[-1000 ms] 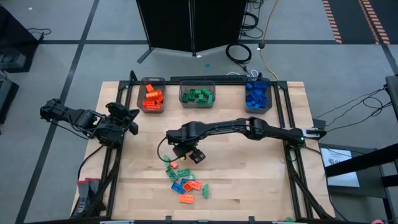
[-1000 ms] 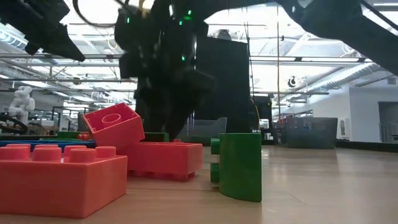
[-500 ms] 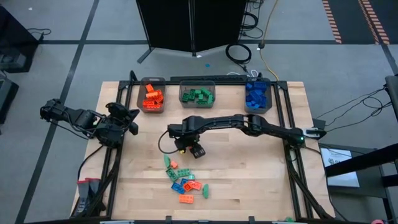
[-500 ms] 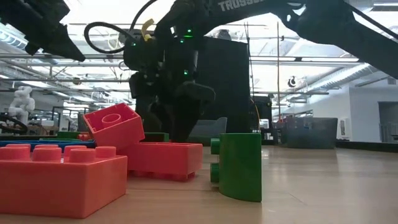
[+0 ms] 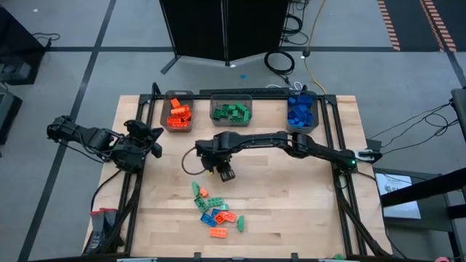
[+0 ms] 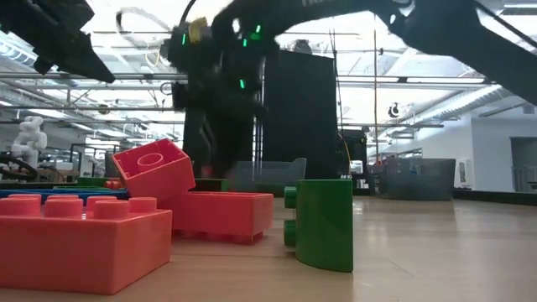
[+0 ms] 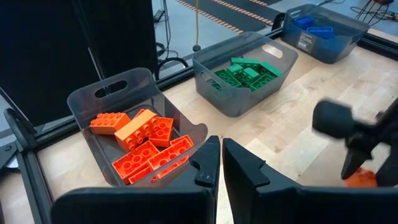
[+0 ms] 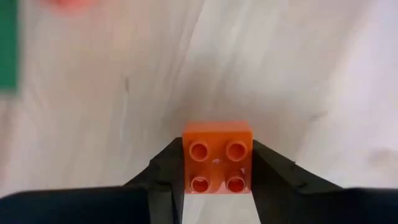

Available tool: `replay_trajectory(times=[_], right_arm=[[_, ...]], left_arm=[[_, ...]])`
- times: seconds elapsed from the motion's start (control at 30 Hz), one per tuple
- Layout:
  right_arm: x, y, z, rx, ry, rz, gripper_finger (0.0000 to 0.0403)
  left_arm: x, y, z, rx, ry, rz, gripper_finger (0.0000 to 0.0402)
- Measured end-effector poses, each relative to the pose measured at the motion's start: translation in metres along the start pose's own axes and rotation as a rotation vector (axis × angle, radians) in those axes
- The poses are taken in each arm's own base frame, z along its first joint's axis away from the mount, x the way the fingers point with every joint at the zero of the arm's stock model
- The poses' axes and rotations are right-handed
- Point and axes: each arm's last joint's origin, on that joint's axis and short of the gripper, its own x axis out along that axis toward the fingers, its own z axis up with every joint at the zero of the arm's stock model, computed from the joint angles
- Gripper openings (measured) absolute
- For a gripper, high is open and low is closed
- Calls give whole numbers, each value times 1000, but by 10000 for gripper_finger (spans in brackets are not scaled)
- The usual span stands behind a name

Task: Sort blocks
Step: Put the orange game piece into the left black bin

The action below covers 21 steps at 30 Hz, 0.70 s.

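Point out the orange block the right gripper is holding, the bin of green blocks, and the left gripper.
orange block (image 8: 217,158), right wrist view, studded top face.
green bin (image 5: 231,102), high view, far rim.
left gripper (image 7: 221,163), left wrist view, between the shut fingertips.

Table (image 5: 291,211): pale wood, matt, fine grain. Bins (image 7: 245,93): grey translucent plastic, smooth. Blocks (image 6: 84,239): glossy moulded plastic, studded. Orange block (image 8: 217,157) in right gripper (image 8: 217,171): smooth, slight sheen. Gripper fingers (image 8: 273,171): dark matt plastic.

Right gripper (image 5: 226,174) hangs just above the loose blocks (image 5: 215,212); left gripper (image 5: 153,143) waits well left of them.
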Motion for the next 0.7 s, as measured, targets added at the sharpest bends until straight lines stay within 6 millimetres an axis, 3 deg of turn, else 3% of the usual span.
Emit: replay_trajectory(times=[0.13, 0.23, 0.47, 0.7], right_arm=[[-38, -7, 12, 74, -187, -57, 118], [-54, -19, 23, 118, -357, -108, 118], [-77, -64, 40, 243, -754, -239, 118], [-88, -109, 35, 370, -956, -466, 118]], left_arm=[[0, 0, 0, 3, 0, 1, 23], [0, 0, 0, 6, 0, 3, 23], [0, 0, 0, 10, -3, 6, 23], [0, 0, 0, 9, -11, 12, 23]])
